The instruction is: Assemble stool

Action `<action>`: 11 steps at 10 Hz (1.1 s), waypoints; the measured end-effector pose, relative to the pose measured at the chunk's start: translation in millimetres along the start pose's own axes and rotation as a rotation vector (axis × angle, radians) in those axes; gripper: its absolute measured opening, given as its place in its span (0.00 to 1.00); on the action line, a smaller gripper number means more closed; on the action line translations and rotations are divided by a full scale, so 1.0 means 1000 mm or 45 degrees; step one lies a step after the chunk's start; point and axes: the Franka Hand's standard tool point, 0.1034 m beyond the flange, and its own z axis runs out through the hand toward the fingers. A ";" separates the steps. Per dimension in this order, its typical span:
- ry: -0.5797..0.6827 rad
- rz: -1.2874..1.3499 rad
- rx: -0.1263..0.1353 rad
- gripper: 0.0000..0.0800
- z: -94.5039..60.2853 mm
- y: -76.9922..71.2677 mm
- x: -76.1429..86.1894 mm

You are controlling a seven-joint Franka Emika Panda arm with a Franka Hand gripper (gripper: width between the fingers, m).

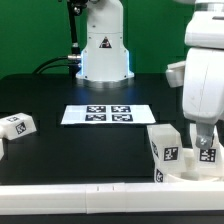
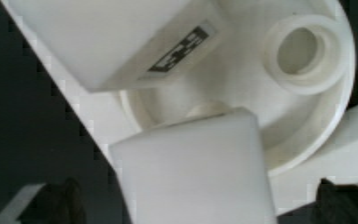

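Note:
The round white stool seat [image 1: 186, 172] lies at the table's front on the exterior view's right. One tagged white leg [image 1: 163, 146] stands upright in it. My gripper [image 1: 206, 150] is open around a second white leg [image 1: 207, 156], standing upright in the seat right beside the first. In the wrist view the second leg [image 2: 194, 165] fills the space between my dark fingertips [image 2: 55, 203]. Below it are the seat [image 2: 247, 105], an open round socket [image 2: 306, 50] and the standing leg [image 2: 114, 50] with its tag. A third leg [image 1: 15, 126] lies at the exterior view's far left.
The marker board [image 1: 108, 114] lies flat mid-table. The robot's base [image 1: 104, 50] stands at the back. A white wall [image 1: 70, 200] runs along the table's front edge, close to the seat.

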 end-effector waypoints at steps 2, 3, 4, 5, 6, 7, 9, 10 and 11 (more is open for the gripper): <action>0.000 0.045 0.000 0.80 0.000 0.001 -0.001; 0.001 0.095 0.001 0.80 0.000 0.001 -0.001; 0.001 0.211 0.001 0.58 0.000 0.001 -0.001; 0.002 0.308 0.000 0.43 -0.001 0.001 0.000; 0.005 0.432 0.002 0.43 -0.001 0.001 0.000; 0.007 0.608 0.000 0.43 -0.001 0.002 -0.001; 0.034 1.057 0.047 0.43 0.000 0.005 -0.004; 0.055 1.306 0.099 0.43 0.000 0.008 -0.007; 0.046 1.358 0.087 0.43 -0.001 0.006 -0.004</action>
